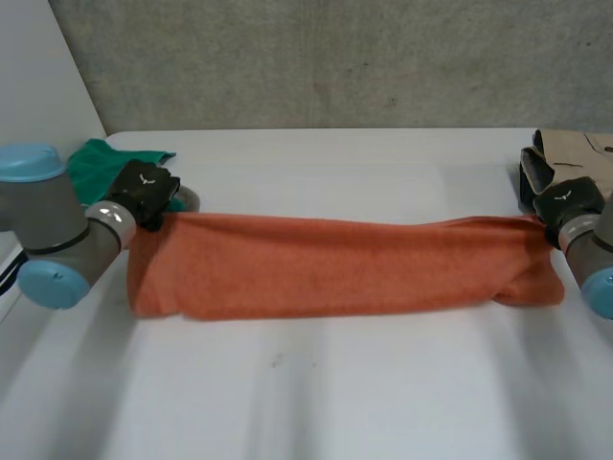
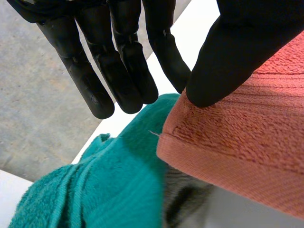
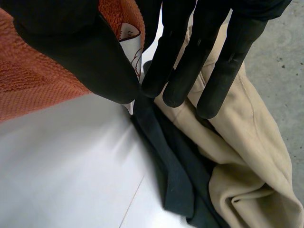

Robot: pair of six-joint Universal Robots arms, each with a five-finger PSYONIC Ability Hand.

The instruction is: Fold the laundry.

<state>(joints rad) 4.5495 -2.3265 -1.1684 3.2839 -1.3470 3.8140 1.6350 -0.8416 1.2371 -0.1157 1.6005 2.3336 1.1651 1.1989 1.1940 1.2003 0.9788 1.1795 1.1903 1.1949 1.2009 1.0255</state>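
My left hand [image 1: 144,192] rests at the orange towel's [image 1: 335,264] left corner, fingers straight and apart. My right hand [image 1: 565,203] pinches its right corner. A green cloth [image 1: 105,165] and a beige garment [image 3: 247,156] flank the towel.

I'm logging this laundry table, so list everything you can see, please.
orange towel: one, orange, a long band across the middle.
green towel: one, green, far left corner.
beige garment: one, beige, far right edge.
dark cloth: one, dark grey, beside the beige garment.
table: one, white, under everything.
left hand: one, black, open, thumb on the orange towel's left end.
right hand: one, black, pinching the orange towel's right end.
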